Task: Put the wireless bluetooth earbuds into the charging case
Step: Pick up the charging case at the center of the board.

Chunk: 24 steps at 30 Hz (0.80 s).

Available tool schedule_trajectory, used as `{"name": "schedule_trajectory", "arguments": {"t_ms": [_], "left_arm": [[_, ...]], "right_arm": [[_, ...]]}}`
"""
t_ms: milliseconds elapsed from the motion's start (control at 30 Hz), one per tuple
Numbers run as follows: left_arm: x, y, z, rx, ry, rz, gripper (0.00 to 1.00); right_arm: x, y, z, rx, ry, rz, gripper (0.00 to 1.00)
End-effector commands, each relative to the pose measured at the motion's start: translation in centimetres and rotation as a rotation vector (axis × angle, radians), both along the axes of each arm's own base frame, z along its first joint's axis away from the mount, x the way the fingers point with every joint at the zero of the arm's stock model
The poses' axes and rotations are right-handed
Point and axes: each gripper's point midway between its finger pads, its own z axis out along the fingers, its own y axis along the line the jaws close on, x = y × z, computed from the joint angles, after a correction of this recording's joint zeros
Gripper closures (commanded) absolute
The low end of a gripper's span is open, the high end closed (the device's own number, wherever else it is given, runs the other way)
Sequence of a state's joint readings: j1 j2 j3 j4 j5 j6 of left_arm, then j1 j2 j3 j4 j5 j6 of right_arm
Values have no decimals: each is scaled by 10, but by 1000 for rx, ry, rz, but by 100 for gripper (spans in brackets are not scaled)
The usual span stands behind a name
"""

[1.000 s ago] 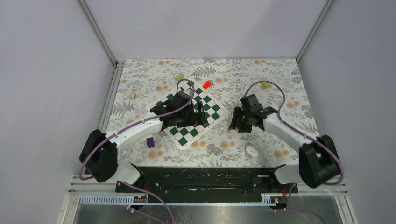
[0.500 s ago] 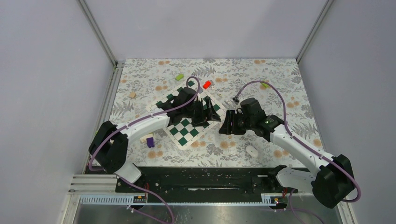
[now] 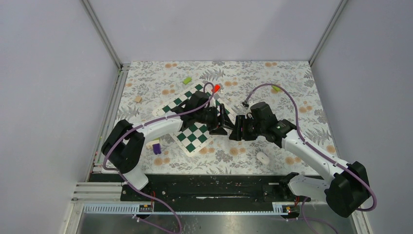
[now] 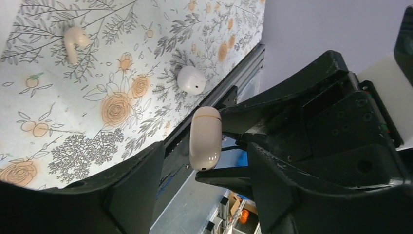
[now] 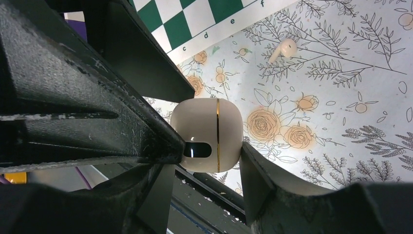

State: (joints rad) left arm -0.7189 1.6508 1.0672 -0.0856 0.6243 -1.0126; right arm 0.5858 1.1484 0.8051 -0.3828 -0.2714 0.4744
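Note:
The charging case (image 5: pixel 207 135), pale beige with a gold seam and a dark slot, hangs above the flowered cloth, and my right gripper (image 5: pixel 207 156) is shut on it. My left gripper (image 4: pixel 204 146) faces it head-on, jaws open on either side of the case (image 4: pixel 205 138) with a gap on each side. In the top view the two grippers (image 3: pixel 223 124) (image 3: pixel 237 130) meet right of the chessboard and hide the case. One stemmed earbud (image 4: pixel 74 40) (image 5: pixel 284 48) lies on the cloth. A white oval computer mouse lies nearer the front rail.
The green-and-white chessboard (image 3: pixel 192 131) lies under the left arm. A purple block (image 3: pixel 157 148), a tan block (image 3: pixel 138 99), a red block (image 3: pixel 215 88) and two green blocks (image 3: pixel 187 80) (image 3: pixel 276 88) are scattered around. The black base rail (image 3: pixel 209 185) runs along the near edge.
My left arm has swung right, off the chessboard, to meet the right gripper, and its jaws have narrowed around the case. The right gripper shifted left with the case, then held still.

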Motion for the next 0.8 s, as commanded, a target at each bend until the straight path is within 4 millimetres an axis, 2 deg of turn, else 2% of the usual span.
{"name": "schedule_trajectory", "arguments": {"t_ms": [0,300,367,500,533,767], "left_arm": [[-5,-13,22,-114,-16,-75,37],[-10,-15,9,-87,-1,-91,52],[-10,-15,7,-81,-2,-95,51],[-14,-17,2,-62,9,-116,42],[-15,-18,1,-57,8,-122,44],[-16,-21,2,-62,3,-131,80]], "right_arm": [[7,4,13,-2,-48,9,69],[6,5,16,3,-52,20,69],[6,5,18,5,-56,20,69],[6,3,20,4,-66,14,69],[6,2,20,3,-68,12,69],[5,1,21,1,-69,8,65]]}}
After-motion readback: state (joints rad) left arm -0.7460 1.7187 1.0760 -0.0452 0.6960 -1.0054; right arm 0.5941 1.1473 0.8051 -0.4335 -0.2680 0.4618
